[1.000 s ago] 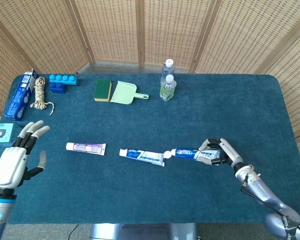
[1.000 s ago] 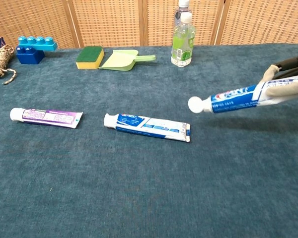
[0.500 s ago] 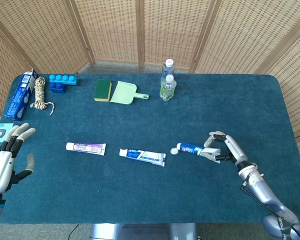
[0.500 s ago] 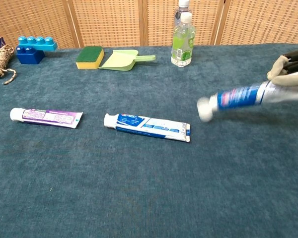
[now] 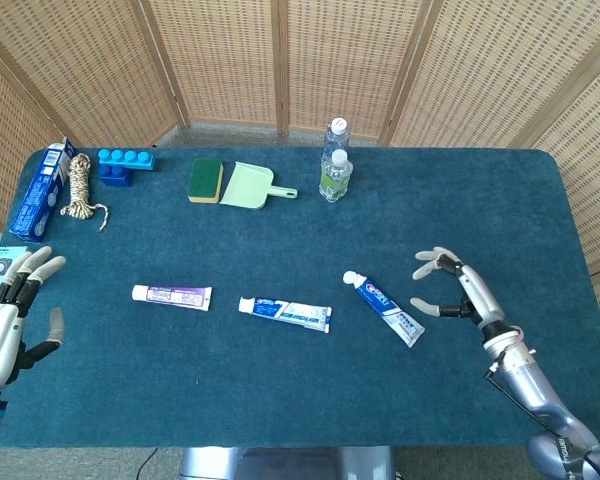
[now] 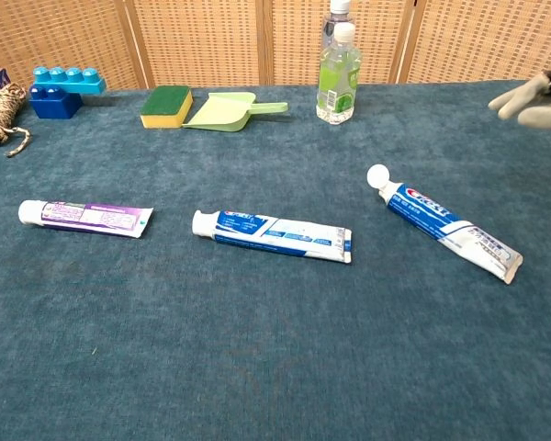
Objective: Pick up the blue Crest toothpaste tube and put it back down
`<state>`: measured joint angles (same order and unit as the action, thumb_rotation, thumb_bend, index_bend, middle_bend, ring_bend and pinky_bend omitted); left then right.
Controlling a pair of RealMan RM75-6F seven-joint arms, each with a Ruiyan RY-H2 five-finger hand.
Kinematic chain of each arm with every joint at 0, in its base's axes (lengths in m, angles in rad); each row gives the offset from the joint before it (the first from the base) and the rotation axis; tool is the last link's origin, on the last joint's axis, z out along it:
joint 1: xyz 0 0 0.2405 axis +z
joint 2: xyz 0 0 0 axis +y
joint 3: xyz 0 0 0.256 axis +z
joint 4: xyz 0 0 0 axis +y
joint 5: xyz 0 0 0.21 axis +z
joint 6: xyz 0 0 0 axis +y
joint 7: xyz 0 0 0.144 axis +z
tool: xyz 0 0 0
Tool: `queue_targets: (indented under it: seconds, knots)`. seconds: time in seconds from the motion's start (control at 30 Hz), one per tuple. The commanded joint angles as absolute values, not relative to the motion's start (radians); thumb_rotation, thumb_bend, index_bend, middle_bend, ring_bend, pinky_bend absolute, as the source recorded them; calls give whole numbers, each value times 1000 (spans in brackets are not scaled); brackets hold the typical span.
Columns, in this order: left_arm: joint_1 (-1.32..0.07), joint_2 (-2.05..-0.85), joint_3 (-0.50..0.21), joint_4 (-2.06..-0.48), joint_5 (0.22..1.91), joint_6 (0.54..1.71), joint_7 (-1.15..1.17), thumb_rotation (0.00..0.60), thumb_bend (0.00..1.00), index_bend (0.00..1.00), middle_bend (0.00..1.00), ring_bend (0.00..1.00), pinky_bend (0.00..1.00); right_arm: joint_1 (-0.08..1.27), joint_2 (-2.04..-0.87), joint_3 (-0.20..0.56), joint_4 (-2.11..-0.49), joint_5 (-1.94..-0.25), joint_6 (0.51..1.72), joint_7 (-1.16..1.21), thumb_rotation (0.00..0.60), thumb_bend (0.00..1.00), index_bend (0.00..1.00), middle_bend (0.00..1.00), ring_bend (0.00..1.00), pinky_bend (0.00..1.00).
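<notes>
The blue Crest toothpaste tube lies flat on the blue cloth, white cap toward the back left, tail toward the front right. My right hand hovers just right of the tube with its fingers spread, holding nothing and not touching it. At the table's left edge my left hand is raised with fingers apart and empty; the chest view does not show it.
A second blue-and-white tube and a purple-labelled tube lie left of the Crest tube. Along the back: two bottles, green dustpan, sponge, blue block, rope, blue box.
My right hand let go of the Crest tube, which dropped from the air onto the cloth at an angle; the hand opened and drew back to the right. My left hand moved slightly left.
</notes>
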<state>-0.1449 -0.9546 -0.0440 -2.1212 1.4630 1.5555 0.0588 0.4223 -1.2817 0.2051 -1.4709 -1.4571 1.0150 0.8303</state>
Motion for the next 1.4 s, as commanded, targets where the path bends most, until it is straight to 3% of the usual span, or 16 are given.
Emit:
queue_targets:
  seconds: [0.03, 0.2, 0.33, 0.5, 0.77, 1.4]
  knots:
    - [-138, -959, -41, -2118, 1473, 1562, 68, 600, 585, 138, 92, 0, 213, 401, -1273, 212, -1492, -1453, 1074, 793, 489, 108, 419, 239, 54, 80]
    - [-116, -966, -21, -2097, 1512, 1575, 112, 600, 568, 139, 91, 0, 166, 369, -1267, 218, -1534, -1439, 1161, 694, 599, 105, 418, 245, 54, 85]
    - [-89, -973, -1, -2074, 1546, 1599, 176, 600, 558, 150, 87, 0, 105, 334, -1253, 209, -1596, -1422, 1228, 547, 600, 141, 398, 249, 59, 96]
    - [-43, -1006, 30, -2032, 1579, 1633, 252, 600, 550, 174, 87, 0, 70, 277, -1232, 171, -1685, -1415, 1336, 157, 600, 200, 394, 256, 89, 119]
    - [10, -1046, 57, -1983, 1608, 1664, 299, 600, 549, 180, 94, 0, 46, 206, -1221, 127, -1779, -1417, 1464, -217, 600, 219, 396, 259, 103, 172]
    - [96, -1064, 95, -1948, 1675, 1724, 265, 600, 492, 224, 102, 0, 38, 116, -1178, 58, -1864, -1476, 1535, -236, 600, 236, 396, 260, 116, 172]
